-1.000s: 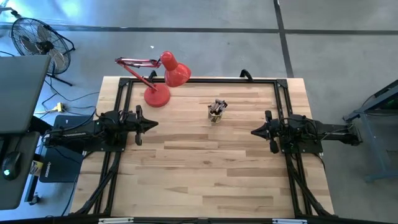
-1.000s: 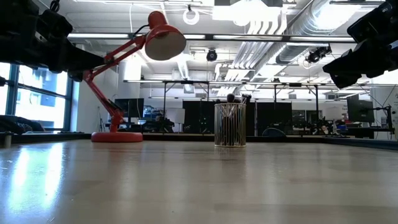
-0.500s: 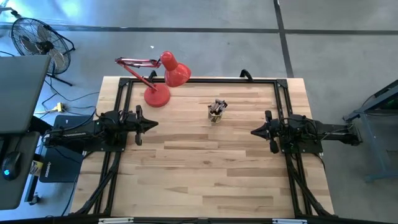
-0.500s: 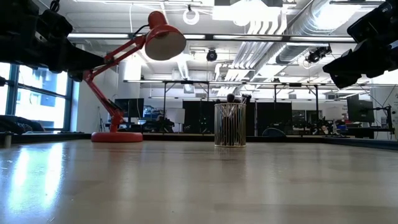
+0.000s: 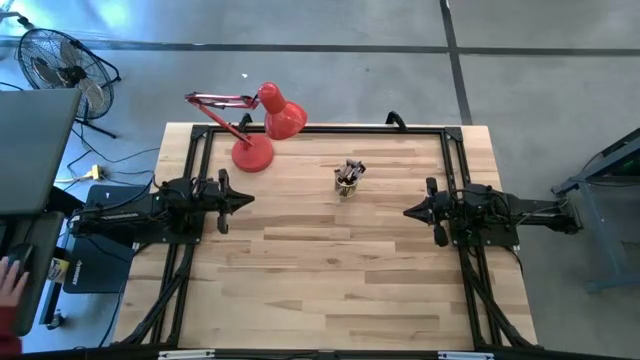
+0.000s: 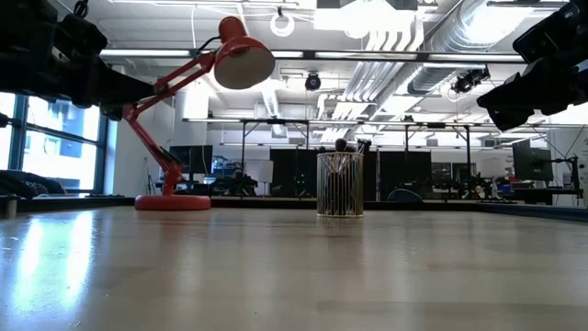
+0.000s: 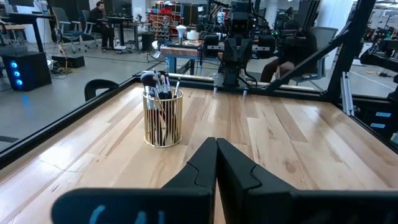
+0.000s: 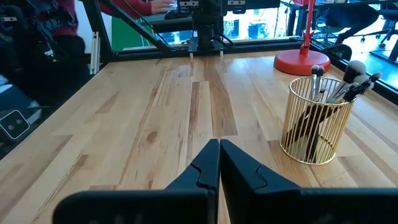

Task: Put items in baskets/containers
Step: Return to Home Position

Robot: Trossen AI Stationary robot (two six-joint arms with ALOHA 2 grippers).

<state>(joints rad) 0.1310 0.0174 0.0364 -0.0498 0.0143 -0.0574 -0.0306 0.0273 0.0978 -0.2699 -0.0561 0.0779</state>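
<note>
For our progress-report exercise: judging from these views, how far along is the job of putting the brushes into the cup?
Done: the brushes stand in the gold wire cup, and no loose brush shows on the table. In hand: nothing; the left gripper and right gripper are shut, empty, at the table's sides. Left: nothing visible.

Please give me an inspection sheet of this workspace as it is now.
Surface: light wooden table; nothing spilled seen.
Job's things: dark brushes stand in the gold wire cup; none loose.
Clutter: red desk lamp, apart from the cup.
Grippers: left gripper and right gripper shut, empty, at the table's sides.
Cables: loose cables on the floor, left of the table.
Surroundings: floor fan; a person's hand off the table's left.
</note>
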